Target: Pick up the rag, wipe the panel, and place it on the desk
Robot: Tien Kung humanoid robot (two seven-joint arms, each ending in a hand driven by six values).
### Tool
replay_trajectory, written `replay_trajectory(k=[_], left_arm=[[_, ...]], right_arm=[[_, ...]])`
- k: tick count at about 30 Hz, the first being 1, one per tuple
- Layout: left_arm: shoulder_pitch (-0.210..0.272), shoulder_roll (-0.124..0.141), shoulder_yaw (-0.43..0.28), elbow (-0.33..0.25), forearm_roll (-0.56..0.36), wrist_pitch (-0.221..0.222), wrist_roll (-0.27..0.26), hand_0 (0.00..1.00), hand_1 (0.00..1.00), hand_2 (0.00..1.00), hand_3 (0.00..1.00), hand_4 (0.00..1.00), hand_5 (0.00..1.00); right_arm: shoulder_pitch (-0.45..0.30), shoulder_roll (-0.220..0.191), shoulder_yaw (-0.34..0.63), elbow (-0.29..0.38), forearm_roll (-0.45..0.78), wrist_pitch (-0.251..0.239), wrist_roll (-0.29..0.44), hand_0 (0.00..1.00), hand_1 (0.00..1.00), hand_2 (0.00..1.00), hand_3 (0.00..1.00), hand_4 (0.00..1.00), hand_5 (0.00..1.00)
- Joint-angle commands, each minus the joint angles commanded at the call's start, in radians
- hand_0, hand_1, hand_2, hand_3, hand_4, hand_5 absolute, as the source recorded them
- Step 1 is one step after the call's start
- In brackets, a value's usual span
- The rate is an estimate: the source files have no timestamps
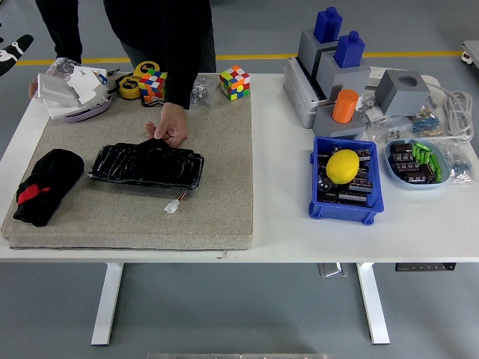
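Observation:
The rag (46, 183), a black bundle with a red tag, lies on the left part of the grey mat (224, 202). Right of it lies the black panel (146, 164), flat, with a thin wire and a white plug at its front right corner. A person at the far side rests a hand (171, 129) on the panel's far edge. Only a small black-and-white part of my left hand (13, 47) shows at the picture's top left edge, far from the rag and off the table. The right arm is out of sight.
Along the mat's far edge are two colour cubes (234, 81), tape rolls (135, 82) and a tray of bags (71, 86). To the right stand a blue bin with a yellow lemon (343, 166), grey and blue blocks (337, 67), and a dish of parts (419, 161).

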Motion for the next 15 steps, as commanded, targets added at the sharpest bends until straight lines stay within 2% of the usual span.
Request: replay_trajectory(k=[2,6,11,12,15], left_arm=[[-0.015,0.013,-0.012,-0.025,0.001,-0.009,0.012,0.385,0.609,0.682,0.758,0.998,0.701],[-0.065,0.052,-0.026,-0.067,-0.012,-0.067,0.075,0.384,0.606,0.676,0.752,0.998,0.694],[-0.151,0.136,0.009,-0.054,-0.127,-0.074,0.083,0.383,0.606,0.675,0.753,0.998,0.674],[-0.159,0.146,0.010,-0.058,-0.131,-0.079,0.089,0.383,0.606,0.675,0.753,0.998,0.674],[-0.207,0.205,0.031,-0.078,-0.168,-0.094,0.101,0.383,0.606,0.675,0.753,0.998,0.674]], right_arm=[[-0.001,0.000,0.000,0.000,0.001,0.000,0.001,0.713,0.608,0.671,0.605,0.998,0.584],[-0.004,0.001,0.002,-0.001,0.001,0.000,0.002,0.712,0.607,0.671,0.605,0.998,0.583],[0.001,0.002,0.002,-0.004,0.004,-0.004,0.004,0.713,0.608,0.671,0.605,0.998,0.582],[0.001,0.001,0.002,-0.004,0.003,-0.004,0.004,0.713,0.608,0.671,0.605,0.998,0.582],[0.002,-0.001,0.002,-0.005,0.003,-0.007,0.003,0.713,0.608,0.671,0.605,0.998,0.582]])
